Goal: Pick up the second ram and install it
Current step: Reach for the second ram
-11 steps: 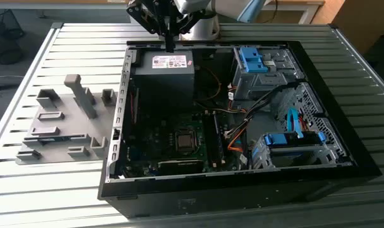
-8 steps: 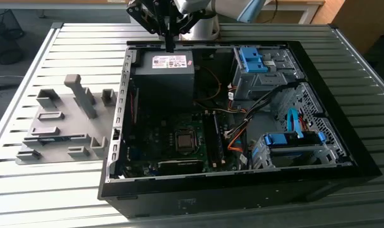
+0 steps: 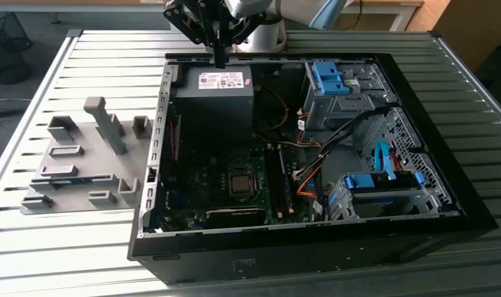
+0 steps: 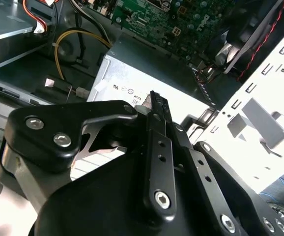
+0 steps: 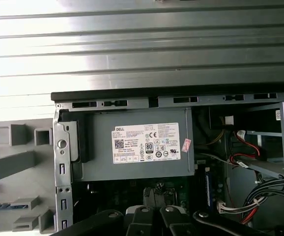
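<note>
Open computer case (image 3: pixel 473 216) lies on the slatted table (image 3: pixel 109 49), reaching toward its near edge. I note a grey power supply (image 3: pixel 213 102) in the case's far corner, with the motherboard (image 3: pixel 233 185) nearer. Blue drive clips (image 3: pixel 329 77) sit along the case's right side. A grey fixture plate (image 3: pixel 77 167) lies by the table edge at the exterior view's left.

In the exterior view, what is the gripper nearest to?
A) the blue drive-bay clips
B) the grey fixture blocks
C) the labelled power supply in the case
C: the gripper hangs over the case wall, right beside the power supply.
</note>
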`<state>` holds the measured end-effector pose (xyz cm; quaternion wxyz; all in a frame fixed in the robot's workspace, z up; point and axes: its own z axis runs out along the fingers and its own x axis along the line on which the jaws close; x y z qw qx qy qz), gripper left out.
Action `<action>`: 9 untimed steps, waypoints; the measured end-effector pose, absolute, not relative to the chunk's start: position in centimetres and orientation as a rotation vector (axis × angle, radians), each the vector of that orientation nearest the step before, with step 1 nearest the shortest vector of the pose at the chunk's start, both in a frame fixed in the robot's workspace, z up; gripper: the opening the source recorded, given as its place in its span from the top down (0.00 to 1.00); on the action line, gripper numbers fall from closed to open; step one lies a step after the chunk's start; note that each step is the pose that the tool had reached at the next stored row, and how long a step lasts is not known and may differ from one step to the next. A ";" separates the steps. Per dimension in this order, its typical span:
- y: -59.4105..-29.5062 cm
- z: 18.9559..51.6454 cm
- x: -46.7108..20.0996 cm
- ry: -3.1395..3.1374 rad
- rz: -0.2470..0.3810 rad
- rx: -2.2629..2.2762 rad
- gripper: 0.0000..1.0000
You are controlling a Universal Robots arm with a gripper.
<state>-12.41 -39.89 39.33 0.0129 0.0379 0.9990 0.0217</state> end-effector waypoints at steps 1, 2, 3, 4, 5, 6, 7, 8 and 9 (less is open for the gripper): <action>-39.9 39.3 -12.5 3.113 0.068 0.118 0.89; -39.9 39.3 -12.5 3.113 0.068 0.118 0.89; -39.9 39.3 -12.6 3.113 0.068 0.118 0.89; -39.9 39.3 -12.6 3.113 0.068 0.118 0.89; -39.9 39.3 -12.7 3.113 0.068 0.118 0.89; -39.9 39.3 -12.8 3.113 0.068 0.118 0.89; -39.9 39.3 -12.9 3.113 0.068 0.118 0.89; -39.9 39.3 -12.9 3.113 0.068 0.118 0.89; -39.9 39.3 -13.0 3.113 0.068 0.118 0.89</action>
